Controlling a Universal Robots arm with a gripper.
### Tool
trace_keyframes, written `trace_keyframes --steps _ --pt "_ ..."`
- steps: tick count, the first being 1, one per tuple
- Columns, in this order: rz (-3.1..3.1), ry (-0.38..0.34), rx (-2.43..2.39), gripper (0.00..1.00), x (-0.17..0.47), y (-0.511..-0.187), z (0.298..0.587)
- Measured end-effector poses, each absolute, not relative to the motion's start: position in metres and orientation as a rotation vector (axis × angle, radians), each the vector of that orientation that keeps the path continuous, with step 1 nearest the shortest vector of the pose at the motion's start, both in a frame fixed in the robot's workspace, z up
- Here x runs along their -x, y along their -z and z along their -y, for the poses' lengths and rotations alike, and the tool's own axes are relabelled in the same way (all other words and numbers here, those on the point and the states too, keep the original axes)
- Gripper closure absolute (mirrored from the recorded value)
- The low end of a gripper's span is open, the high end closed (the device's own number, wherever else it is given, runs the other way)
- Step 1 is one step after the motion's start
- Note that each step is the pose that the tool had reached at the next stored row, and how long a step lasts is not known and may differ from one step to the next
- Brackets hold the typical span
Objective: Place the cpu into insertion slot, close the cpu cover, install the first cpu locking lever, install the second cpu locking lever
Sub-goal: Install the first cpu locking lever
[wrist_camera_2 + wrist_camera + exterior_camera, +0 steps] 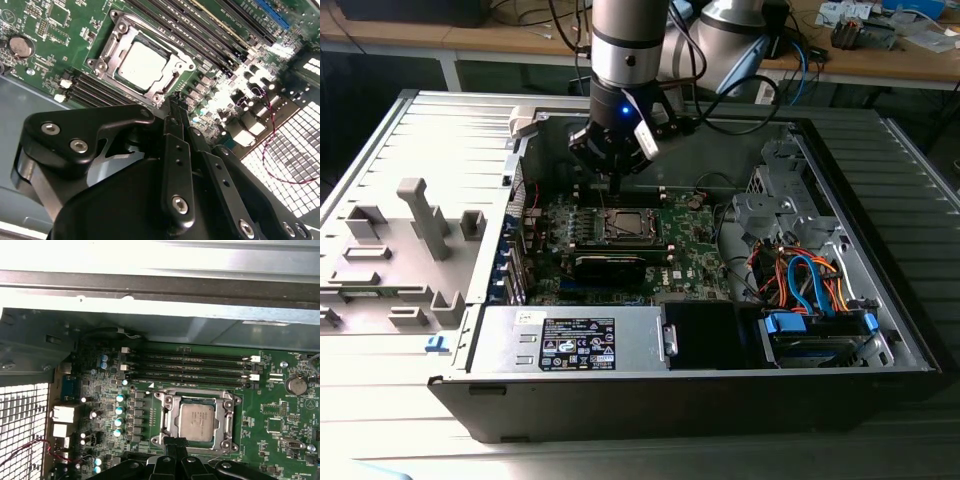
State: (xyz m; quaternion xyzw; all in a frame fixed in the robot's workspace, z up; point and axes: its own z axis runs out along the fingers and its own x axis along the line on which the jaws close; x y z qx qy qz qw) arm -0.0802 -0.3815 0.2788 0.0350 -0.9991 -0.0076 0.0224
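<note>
So the gripper (175,102) has its fingers pressed together with nothing between them, tips hovering right at the edge of the insertion slot (141,65). The cpu (142,64) is just past the tips, lying flat in the slot, silvery face up and square to the socket, with the cpu cover (197,397) framing it. Beyond that, the long black memory slots (190,367) run alongside on the green board (695,245), and the grey case wall (160,295) sits behind them.

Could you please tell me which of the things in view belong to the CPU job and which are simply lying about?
Job:
- cpu, seated in the insertion slot
- cpu cover, down around the chip
- end effector, beside the socket

Lying about:
- coin cell
- memory slots
- power supply
- drive cables
</note>
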Motion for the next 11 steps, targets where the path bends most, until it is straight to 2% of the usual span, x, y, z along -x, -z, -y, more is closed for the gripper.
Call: trace_keyframes --steps 11 --pt "3.095 0.024 -0.108 0.89 0.096 -0.279 0.380"
